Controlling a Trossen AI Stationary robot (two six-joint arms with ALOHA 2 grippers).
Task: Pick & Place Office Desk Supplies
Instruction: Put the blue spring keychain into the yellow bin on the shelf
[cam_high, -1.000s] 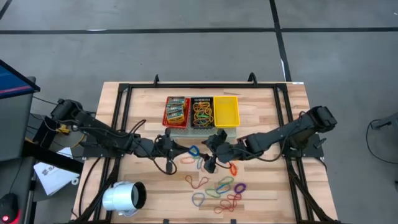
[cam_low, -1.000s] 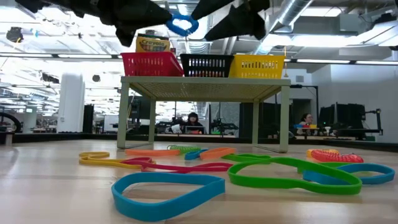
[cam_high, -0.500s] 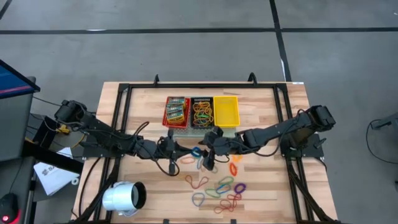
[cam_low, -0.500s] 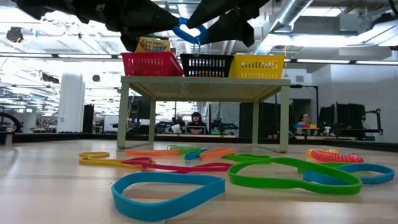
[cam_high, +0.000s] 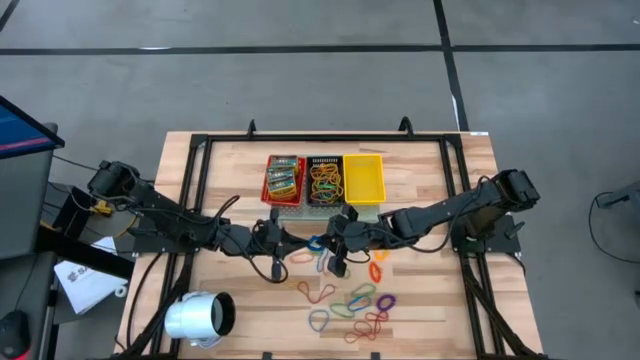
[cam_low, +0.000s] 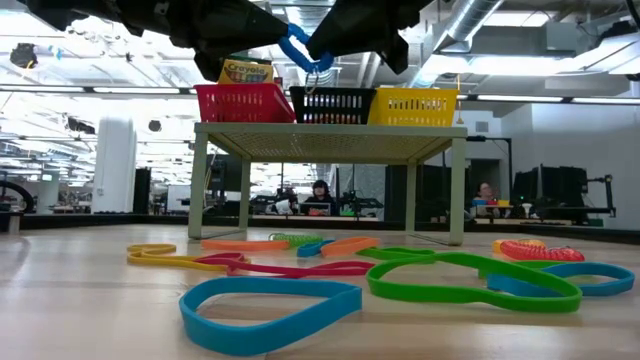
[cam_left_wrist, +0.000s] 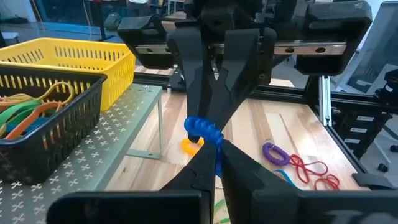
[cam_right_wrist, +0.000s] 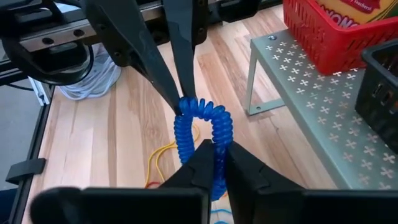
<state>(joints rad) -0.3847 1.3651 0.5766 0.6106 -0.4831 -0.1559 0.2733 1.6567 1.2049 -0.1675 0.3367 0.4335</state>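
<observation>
Blue coiled loop (cam_right_wrist: 202, 134) hangs pinched between left pincer (cam_right_wrist: 178, 107) and right pincer (cam_left_wrist: 208, 127), both clamped on it.

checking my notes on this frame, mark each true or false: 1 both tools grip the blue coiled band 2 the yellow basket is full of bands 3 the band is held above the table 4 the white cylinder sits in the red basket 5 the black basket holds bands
1. True: the left tool and the right tool are both shut on the blue coiled band.
2. False: the yellow basket looks empty.
3. True: it hangs in the air in the low view.
4. False: the white cylinder lies on the table near the left arm; the red basket holds printed packets.
5. True: the black basket holds coloured bands.
</observation>
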